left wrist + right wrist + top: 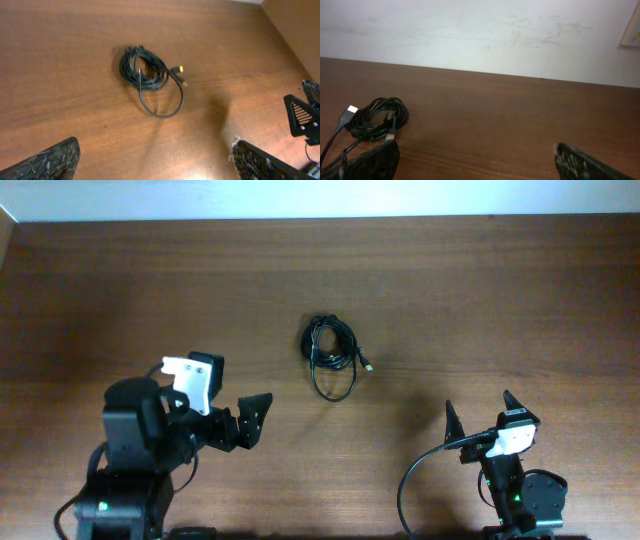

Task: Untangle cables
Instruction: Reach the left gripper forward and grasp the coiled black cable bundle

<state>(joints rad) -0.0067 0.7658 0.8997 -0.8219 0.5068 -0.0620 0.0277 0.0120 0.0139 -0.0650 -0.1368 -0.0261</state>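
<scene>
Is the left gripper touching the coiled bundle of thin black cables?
Apart. The overhead view shows the open left gripper with a stretch of bare brown wooden table between it and the coiled bundle of thin black cables.

Coiled cables (332,352) lie well apart from the left gripper (255,420) and right gripper (479,416).

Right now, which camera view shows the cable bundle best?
Left wrist view: the cable bundle lies whole, loops and plug clear. Overhead shows it whole but small; right wrist sees it low, edge-on, partly cut off.
</scene>
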